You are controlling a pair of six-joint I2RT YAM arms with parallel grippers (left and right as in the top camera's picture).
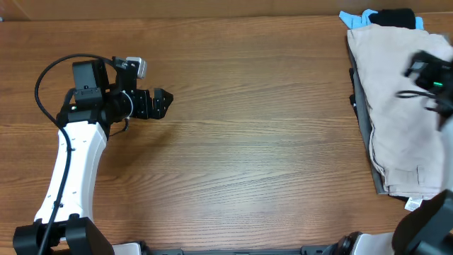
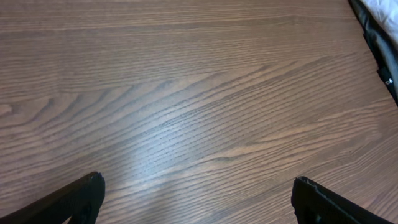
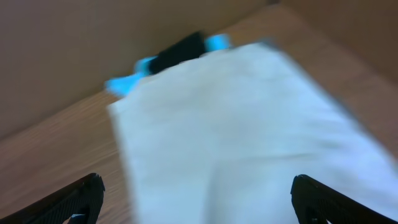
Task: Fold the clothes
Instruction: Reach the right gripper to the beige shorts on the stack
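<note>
1. Left gripper [image 2: 198, 185]: fingers spread wide, empty, over bare wooden table [image 2: 186, 93]. The overhead places it far left, well apart from the khaki garment [image 1: 396, 106].
2. Right gripper [image 3: 196, 185]: fingers also apart, holding nothing, above the garment; it's blurred in the overhead.
3. Garment lies at the table's right edge, on top of a grey garment [image 1: 366, 138]. Only the overhead shows the white label tag [image 1: 413, 204].
4. Farthest: light-blue piece [image 1: 352, 19] and black piece [image 1: 393, 17] at its far end.

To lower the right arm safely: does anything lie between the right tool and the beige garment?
Nothing visible does. The right tool is open above the beige garment, whose top is bare; the blue piece and black piece lie beyond its far end.
</note>
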